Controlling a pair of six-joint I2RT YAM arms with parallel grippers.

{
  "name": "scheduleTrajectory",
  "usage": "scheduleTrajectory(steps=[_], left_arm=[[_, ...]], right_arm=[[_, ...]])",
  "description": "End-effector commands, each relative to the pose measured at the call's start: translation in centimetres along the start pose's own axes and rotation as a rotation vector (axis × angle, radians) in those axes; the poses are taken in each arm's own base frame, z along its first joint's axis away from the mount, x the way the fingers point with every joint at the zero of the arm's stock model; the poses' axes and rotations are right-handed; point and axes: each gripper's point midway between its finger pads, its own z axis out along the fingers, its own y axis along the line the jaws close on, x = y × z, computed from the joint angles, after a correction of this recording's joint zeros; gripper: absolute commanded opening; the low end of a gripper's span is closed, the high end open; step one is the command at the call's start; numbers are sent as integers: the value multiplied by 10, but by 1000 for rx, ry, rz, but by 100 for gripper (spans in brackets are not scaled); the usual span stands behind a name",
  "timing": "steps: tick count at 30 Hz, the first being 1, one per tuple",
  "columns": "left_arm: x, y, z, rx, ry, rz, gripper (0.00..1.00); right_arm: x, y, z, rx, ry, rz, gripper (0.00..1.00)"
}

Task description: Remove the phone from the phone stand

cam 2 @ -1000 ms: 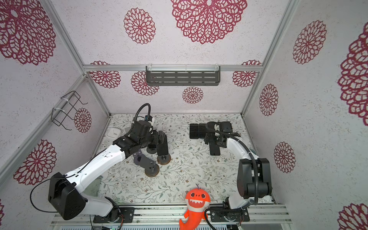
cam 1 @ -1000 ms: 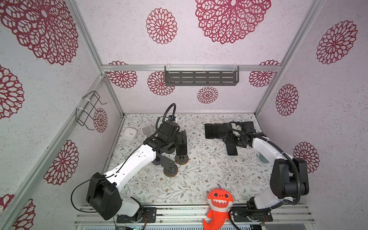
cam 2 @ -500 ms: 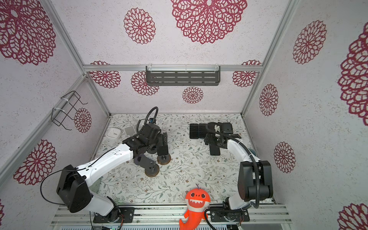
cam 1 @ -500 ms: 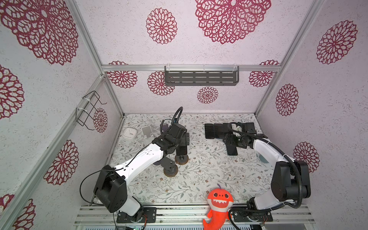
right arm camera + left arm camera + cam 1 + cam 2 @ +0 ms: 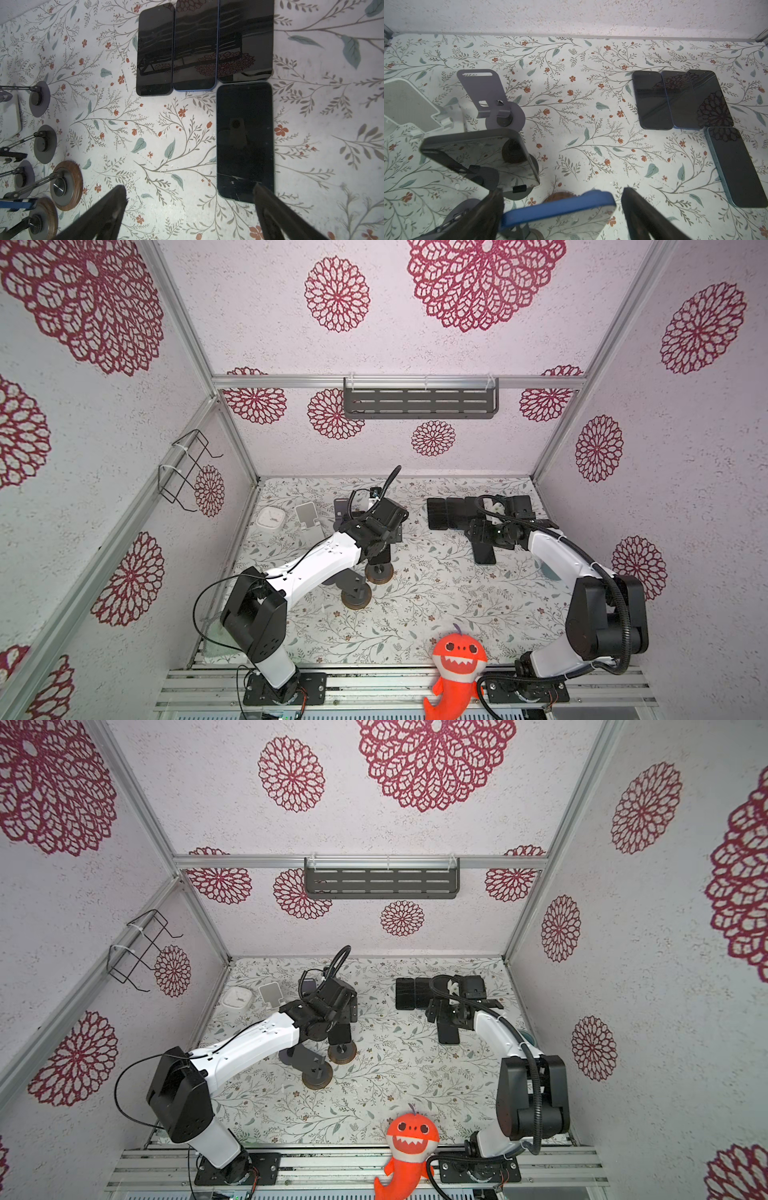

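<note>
A blue-edged phone leans on a phone stand with a round wooden base. In the left wrist view it lies between the jaws of my left gripper, which is open. One finger sits against the phone's edge, while the opposite finger stands a little off it. In both top views the left gripper hangs over that phone. My right gripper is open and empty, low over the table beside a flat phone.
A dark phone rests on a neighbouring stand. An empty grey stand and a white stand are behind it. Three phones lie flat in a row at the back right. A red plush fish sits at the front edge.
My left arm has come down a little, bringing its open jaws around the blue phone. The right arm has barely moved.
</note>
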Motion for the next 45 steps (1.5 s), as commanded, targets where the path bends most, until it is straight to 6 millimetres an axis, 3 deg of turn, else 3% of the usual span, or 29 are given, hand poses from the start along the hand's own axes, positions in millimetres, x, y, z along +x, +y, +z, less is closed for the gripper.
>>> scheduleTrajectory(steps=[1,17,27,31,40,45], left_arm=[[0,4,2,-35,-7,-28,90],[10,8,9,-63,10,-24,76],[-5,6,-9,-20,-12,-44,73],[-15,4,-21,5,-22,-44,74],[-34,2,-45,74,-39,-51,72],[-47,0,-56,125,-39,-45,71]], right_arm=[[-8,6,-10,-16,-37,-10,99],[-9,6,-13,-19,-46,-15,99],[-12,12,-16,-46,-54,-24,99],[-16,29,-19,-132,-58,-48,99],[-27,88,-46,-433,-97,-139,99],[-21,135,-64,-631,-120,-267,99]])
